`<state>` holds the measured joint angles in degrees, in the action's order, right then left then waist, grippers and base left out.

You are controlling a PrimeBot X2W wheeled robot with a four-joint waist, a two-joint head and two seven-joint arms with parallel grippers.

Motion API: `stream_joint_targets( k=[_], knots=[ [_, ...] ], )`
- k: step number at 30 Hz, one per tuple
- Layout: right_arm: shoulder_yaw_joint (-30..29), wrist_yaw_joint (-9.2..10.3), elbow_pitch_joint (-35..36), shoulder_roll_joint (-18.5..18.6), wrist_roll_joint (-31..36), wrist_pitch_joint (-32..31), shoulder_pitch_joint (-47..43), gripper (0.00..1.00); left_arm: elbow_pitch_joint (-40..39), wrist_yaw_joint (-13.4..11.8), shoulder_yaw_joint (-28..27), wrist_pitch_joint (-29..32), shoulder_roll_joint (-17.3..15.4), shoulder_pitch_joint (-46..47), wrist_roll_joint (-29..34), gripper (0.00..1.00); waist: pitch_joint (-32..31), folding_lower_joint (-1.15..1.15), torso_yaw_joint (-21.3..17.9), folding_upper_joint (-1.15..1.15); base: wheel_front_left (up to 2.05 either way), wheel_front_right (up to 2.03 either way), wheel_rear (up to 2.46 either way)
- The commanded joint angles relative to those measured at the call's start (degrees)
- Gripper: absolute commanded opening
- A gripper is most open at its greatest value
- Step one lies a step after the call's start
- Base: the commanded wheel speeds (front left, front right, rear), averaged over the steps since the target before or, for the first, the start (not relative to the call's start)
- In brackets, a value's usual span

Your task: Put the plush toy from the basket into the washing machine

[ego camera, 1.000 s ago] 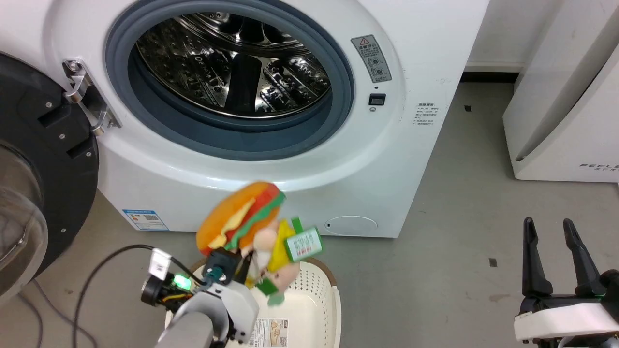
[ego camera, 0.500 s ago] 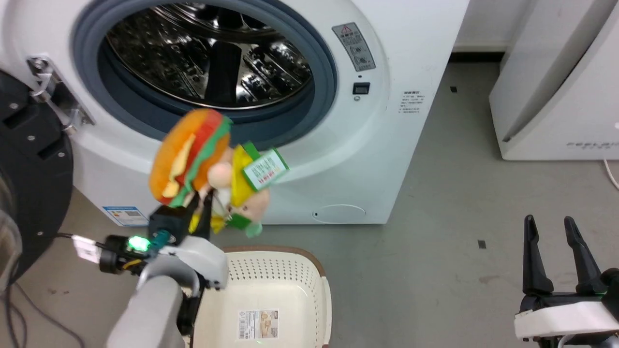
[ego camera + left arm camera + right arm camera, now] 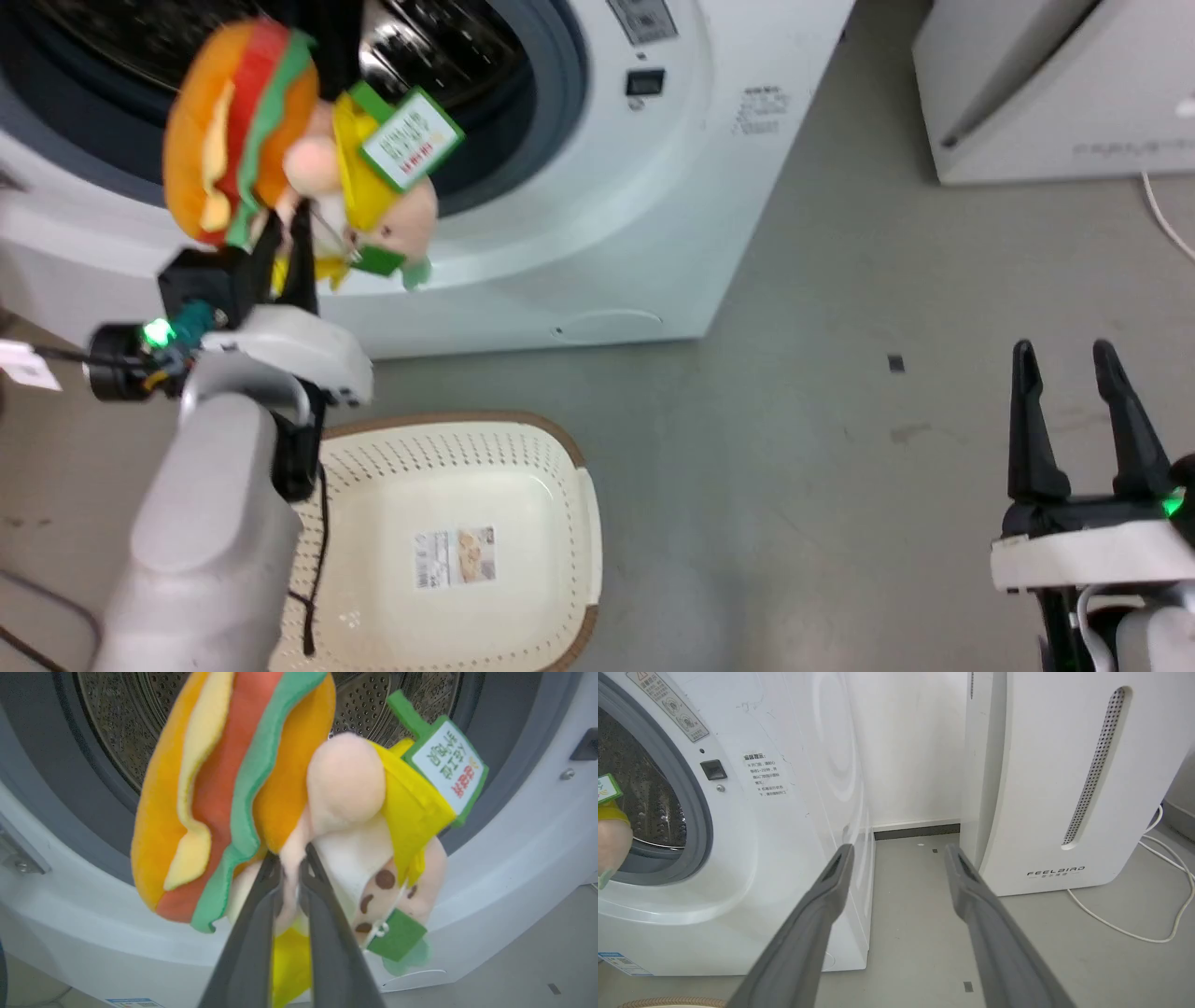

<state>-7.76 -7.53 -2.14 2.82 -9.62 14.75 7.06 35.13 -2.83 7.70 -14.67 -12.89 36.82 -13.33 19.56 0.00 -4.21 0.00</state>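
Now transport step: left end effector [image 3: 283, 224] clamped on toy [image 3: 233, 121] at pink limb, toy hanging before open washer [image 3: 653, 233], well clear of basket [image 3: 585, 523]. Right end effector [image 3: 1067, 359] apart, idle. Next: reach forward past gasket [image 3: 560, 84] into drum [image 3: 117, 728], then release.

L gripper [image 3: 285, 238]: two long dark-grey fingers [image 3: 247, 952], matte, tapering twd tips. Black camera block [image 3: 201, 280] at wrist, w/ teal connector [image 3: 193, 317] and green LED [image 3: 154, 331]. Rounded white wrist shell [image 3: 299, 350]. Pale grey forearm [image 3: 210, 532], smooth. Thin black cable [image 3: 317, 560] alongside. R gripper [image 3: 1064, 350]: R fingers [image 3: 1030, 439] black, same shape. White R shell [image 3: 1083, 560], second green LED [image 3: 1172, 502].
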Motion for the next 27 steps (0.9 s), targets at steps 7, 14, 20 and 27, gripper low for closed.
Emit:
stream_joint_targets(
  k=[7,14,20,27],
  knots=[
    [0.74,0.04,0.56,0.06,-1.86,0.25,3.6,1.0,2.98,0.8,-3.39,-0.32,-1.5,8.21,2.04,0.0,7.95,0.0,-4.93,0.0,0.0,0.0,0.0],
    [1.79,0.04,0.83,0.06,-3.3,0.25,6.28,1.0,6.25,1.45,-4.79,-0.32,-4.65,17.3,4.05,0.0,13.14,0.0,-7.62,0.0,0.0,0.0,0.0],
    [2.1,0.04,0.99,0.06,-4.34,0.25,7.74,1.0,8.83,1.51,-6.41,-0.32,-7.16,23.93,4.12,0.0,16.29,0.0,-9.35,0.0,0.0,0.0,0.0],
    [2.89,0.04,1.25,0.06,-5.47,0.25,9.11,1.0,12.71,1.99,-7.61,-0.32,-10.5,31.92,4.03,0.0,20.06,0.0,-11.13,0.0,0.0,0.0,0.0]
  ],
)
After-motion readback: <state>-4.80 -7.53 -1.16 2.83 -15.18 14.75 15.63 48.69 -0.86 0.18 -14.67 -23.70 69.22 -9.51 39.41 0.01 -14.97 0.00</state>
